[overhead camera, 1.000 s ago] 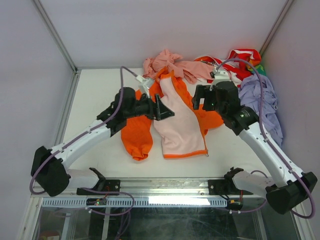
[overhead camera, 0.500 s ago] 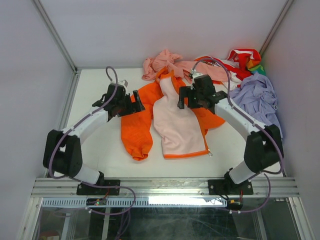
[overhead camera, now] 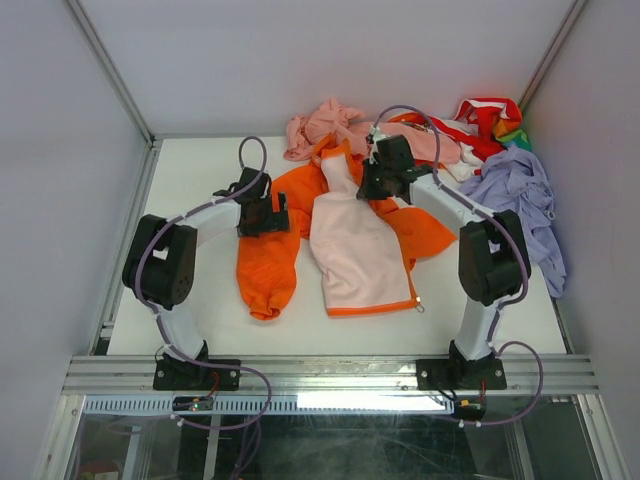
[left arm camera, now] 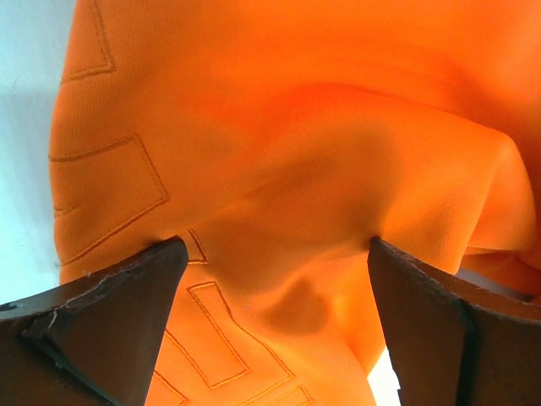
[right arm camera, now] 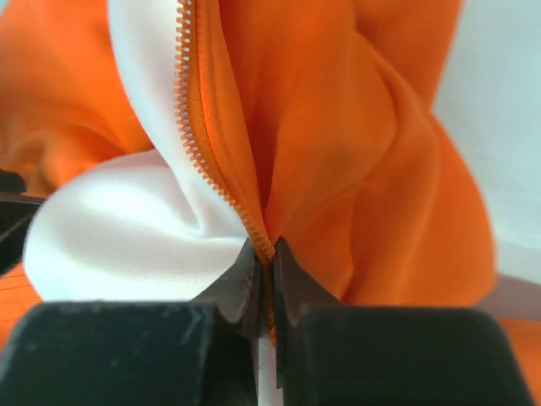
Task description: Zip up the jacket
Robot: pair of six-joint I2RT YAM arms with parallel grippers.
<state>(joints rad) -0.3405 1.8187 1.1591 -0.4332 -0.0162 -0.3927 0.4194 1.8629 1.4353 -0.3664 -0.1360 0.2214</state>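
My right gripper [right arm camera: 269,269] clamped on the jacket [overhead camera: 272,262] zipper edge (pale lining beside it), left gripper [left arm camera: 277,254] apart over orange fabric

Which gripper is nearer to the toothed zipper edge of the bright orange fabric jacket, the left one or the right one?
Right. The right gripper is shut on the zipper edge itself; the left gripper is open over orange jacket fabric, apart from the zipper.
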